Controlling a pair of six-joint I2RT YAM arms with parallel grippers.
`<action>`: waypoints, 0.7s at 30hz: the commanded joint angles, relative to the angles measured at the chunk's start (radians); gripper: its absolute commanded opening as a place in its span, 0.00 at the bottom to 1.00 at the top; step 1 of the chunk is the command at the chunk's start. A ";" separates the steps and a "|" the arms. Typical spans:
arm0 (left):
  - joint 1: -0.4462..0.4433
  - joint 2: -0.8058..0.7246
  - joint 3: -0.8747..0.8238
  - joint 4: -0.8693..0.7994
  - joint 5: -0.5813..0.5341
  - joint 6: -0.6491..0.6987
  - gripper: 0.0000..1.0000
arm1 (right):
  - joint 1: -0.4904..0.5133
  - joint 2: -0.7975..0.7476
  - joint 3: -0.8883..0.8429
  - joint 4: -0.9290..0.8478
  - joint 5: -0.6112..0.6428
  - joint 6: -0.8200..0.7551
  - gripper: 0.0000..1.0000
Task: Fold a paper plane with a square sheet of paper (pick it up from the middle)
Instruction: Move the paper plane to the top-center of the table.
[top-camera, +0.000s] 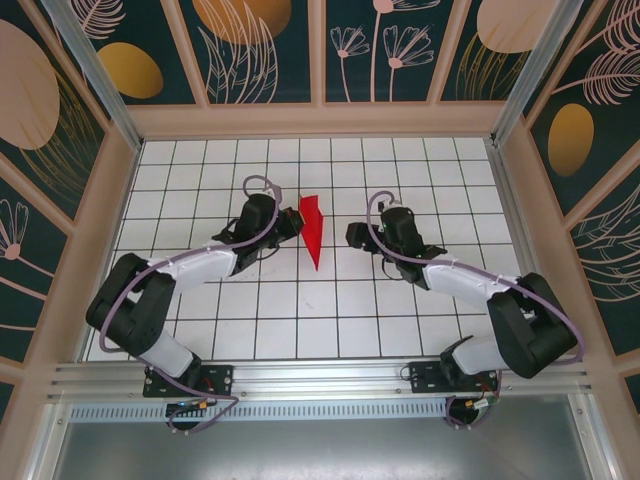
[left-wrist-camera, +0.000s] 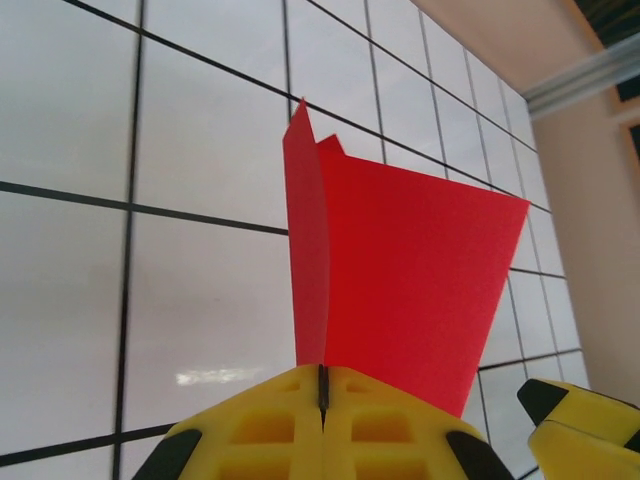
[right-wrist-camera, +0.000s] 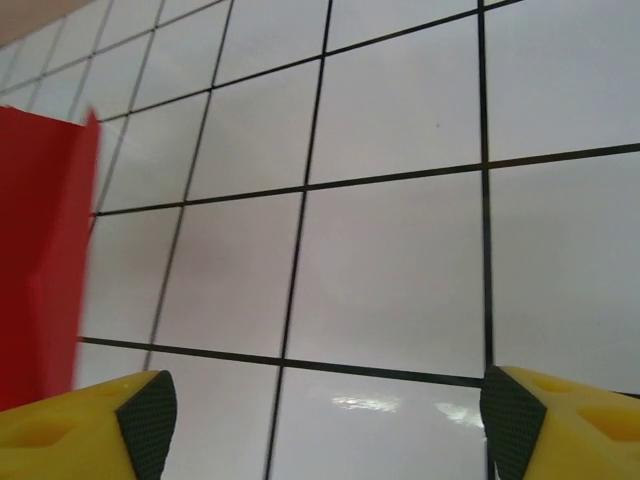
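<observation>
Two things matter for doing this fold well, as I judge it. The pinch should sit square on the crease so the layers do not slip, and the free gripper should approach gently from the side rather than push thin paper askew.

The left gripper (left-wrist-camera: 323, 385) is fully closed, its yellow fingers pressed together on the lower edge of the narrow, pointed, bright red paper plane (left-wrist-camera: 400, 280). The plane rises straight ahead of the fingertips, with one flap standing apart from the broader one. Whether the plane touches the white gridded counter (top-camera: 400, 300) I cannot tell.

The right gripper (right-wrist-camera: 325, 400) stands wide open and holds nothing (bare tiles show between its fingers). The plane (right-wrist-camera: 45, 260) lies off to that gripper's left, just beside its left finger.
</observation>
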 joint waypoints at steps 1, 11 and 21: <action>-0.004 0.073 -0.035 0.212 0.122 -0.038 0.00 | 0.001 -0.015 0.056 -0.043 -0.109 0.053 0.73; -0.003 0.229 -0.068 0.264 0.119 -0.097 0.00 | 0.112 0.137 0.204 -0.149 -0.115 0.126 0.43; -0.002 0.238 -0.103 0.227 0.082 -0.099 0.00 | 0.164 0.338 0.347 -0.184 -0.151 0.124 0.26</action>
